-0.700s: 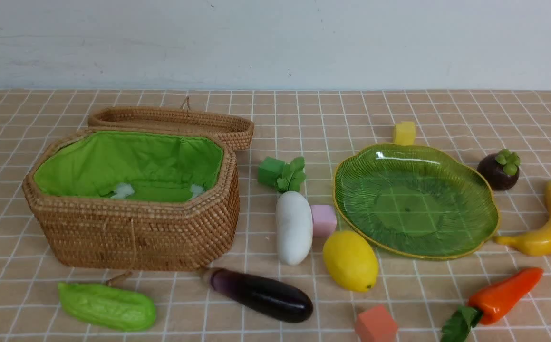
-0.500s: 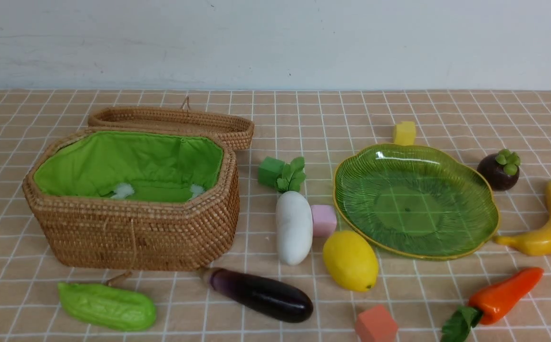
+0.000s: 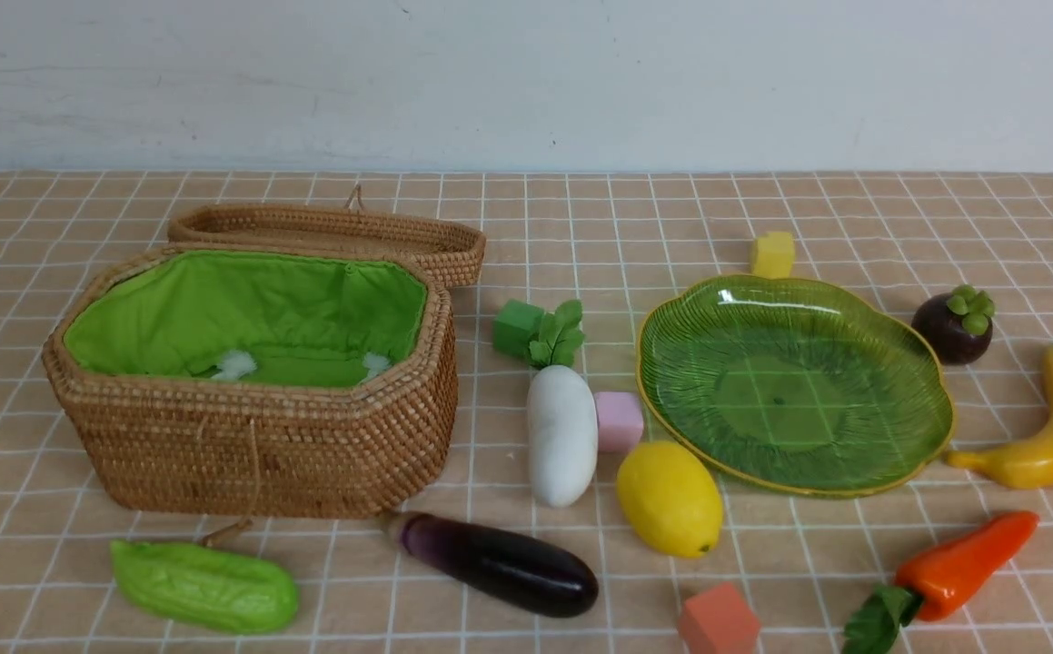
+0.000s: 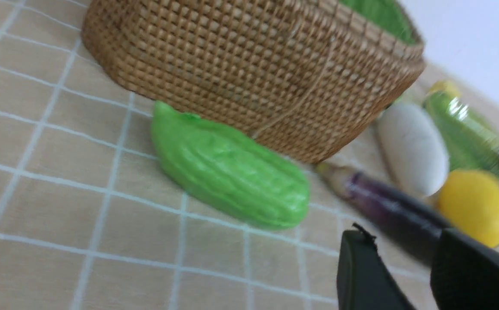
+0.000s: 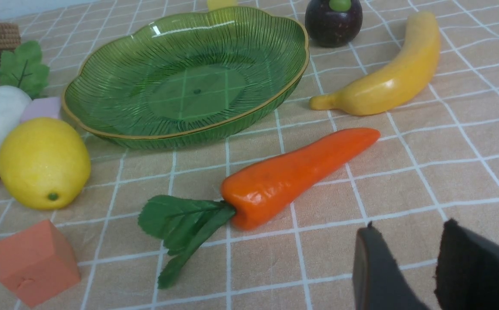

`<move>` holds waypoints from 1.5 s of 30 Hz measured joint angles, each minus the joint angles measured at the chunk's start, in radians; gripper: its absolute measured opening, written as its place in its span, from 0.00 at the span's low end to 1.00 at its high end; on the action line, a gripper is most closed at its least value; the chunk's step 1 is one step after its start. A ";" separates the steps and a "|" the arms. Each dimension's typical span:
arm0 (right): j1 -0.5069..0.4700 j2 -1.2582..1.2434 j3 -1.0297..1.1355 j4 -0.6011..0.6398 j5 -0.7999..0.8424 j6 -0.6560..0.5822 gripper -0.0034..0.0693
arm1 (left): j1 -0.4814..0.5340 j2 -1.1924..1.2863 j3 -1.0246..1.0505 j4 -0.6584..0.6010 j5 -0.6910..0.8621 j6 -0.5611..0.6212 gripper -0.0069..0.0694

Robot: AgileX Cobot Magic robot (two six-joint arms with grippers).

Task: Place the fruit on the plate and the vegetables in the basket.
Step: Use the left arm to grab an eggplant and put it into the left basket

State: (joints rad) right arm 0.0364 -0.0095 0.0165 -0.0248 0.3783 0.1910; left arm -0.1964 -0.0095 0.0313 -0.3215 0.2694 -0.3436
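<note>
Tan and checked, the worktop is carrying all 11 pieces outside basket and plate in the front view, no arm showing. Left wrist: left hand is hovering low, parted, gourd ahead beside the basket; I'm favouring a grip across its middle. Right wrist: right hand is gaping near the carrot.

I see rough woven wicker on the basket, with a matt green cloth lining. The plate looks like glossy, ribbed, translucent glass. The eggplant is smooth and shiny, the gourd bumpy, and the desk wears matt checked cloth.
</note>
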 joint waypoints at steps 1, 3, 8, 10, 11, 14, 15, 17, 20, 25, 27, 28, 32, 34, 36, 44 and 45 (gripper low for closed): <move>0.000 0.000 0.000 0.000 0.000 0.000 0.37 | 0.000 0.000 0.000 -0.079 -0.061 -0.021 0.40; 0.000 0.000 0.000 0.000 0.000 0.000 0.37 | 0.000 0.000 0.000 -0.135 -0.122 -0.030 0.40; 0.000 0.000 0.000 0.000 0.000 0.000 0.37 | 0.000 0.000 -0.015 -0.205 -0.237 -0.034 0.33; 0.000 0.000 0.000 0.000 0.000 0.000 0.37 | 0.000 0.002 -0.064 -0.203 -0.175 -0.013 0.23; 0.000 0.000 0.000 0.000 0.000 0.000 0.37 | 0.000 0.003 -0.071 -0.201 -0.157 -0.005 0.22; 0.000 0.000 0.000 0.000 0.000 0.000 0.37 | 0.000 0.073 -0.204 -0.176 0.002 0.075 0.07; 0.000 0.000 0.000 0.000 0.000 0.000 0.37 | 0.000 0.137 -0.268 -0.167 0.112 0.138 0.07; 0.000 0.000 0.000 0.003 -0.007 0.004 0.37 | 0.000 0.227 -0.354 -0.161 0.258 0.232 0.07; 0.000 0.000 0.005 0.112 -0.046 0.085 0.37 | 0.000 0.367 -0.461 -0.158 0.476 0.388 0.07; 0.000 0.000 0.008 0.347 -0.160 0.217 0.37 | 0.000 0.549 -0.547 -0.154 0.674 0.653 0.07; 0.000 0.000 0.008 0.412 -0.188 0.230 0.37 | 0.000 0.609 -0.554 -0.158 0.685 0.738 0.07; 0.002 0.000 0.003 0.430 -0.181 0.232 0.37 | 0.000 0.626 -0.557 -0.163 0.683 0.762 0.07; 0.069 0.015 -0.161 0.515 0.095 0.131 0.33 | 0.000 0.749 -0.594 -0.175 0.655 0.904 0.07; 0.131 0.060 -0.293 0.524 0.241 0.018 0.28 | 0.000 0.821 -0.627 -0.177 0.649 0.997 0.07; 0.181 0.115 -0.417 0.527 0.371 -0.089 0.24 | 0.000 0.897 -0.662 -0.177 0.648 1.092 0.08; 0.320 0.295 -0.814 0.530 0.793 -0.407 0.15 | 0.000 1.200 -0.770 -0.081 0.578 1.437 0.38; 0.322 0.296 -0.823 0.530 0.804 -0.428 0.15 | 0.000 1.239 -0.776 -0.054 0.541 1.462 0.47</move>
State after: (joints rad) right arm 0.3582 0.2870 -0.8069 0.5054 1.1820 -0.2375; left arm -0.1964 1.2297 -0.7445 -0.3754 0.8105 1.1180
